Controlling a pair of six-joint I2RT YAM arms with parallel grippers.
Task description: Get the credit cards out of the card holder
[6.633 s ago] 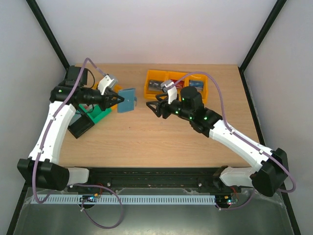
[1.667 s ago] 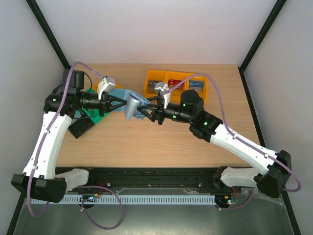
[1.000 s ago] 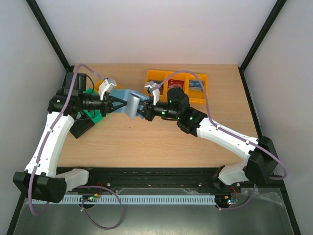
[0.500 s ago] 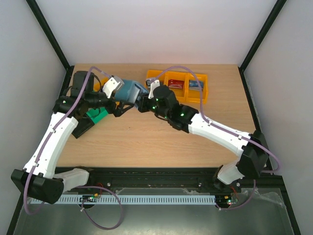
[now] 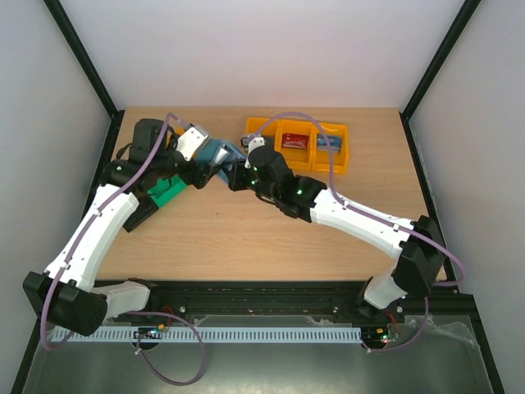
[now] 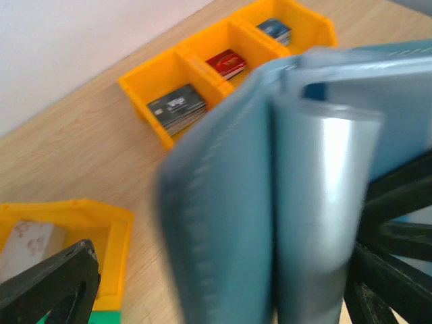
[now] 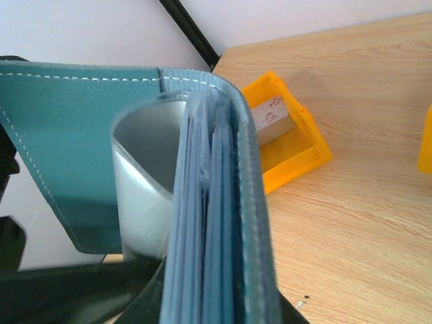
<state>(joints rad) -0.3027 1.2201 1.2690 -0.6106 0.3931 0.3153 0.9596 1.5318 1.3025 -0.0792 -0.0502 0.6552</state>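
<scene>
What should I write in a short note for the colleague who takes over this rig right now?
Left tool: open, fingers on either side of the card holder, not gripping it.
Right tool: shut on the card holder, holding it lifted above the table and opened like a book.
Cards: a dark grey stack, a red stack and a blue stack lie in the long orange bin; a thick white stack or box lies in the small orange bin.
Left to do: a bent pale grey card sits in the holder; pull it out. Whether the pockets hold more cannot be seen.
</scene>
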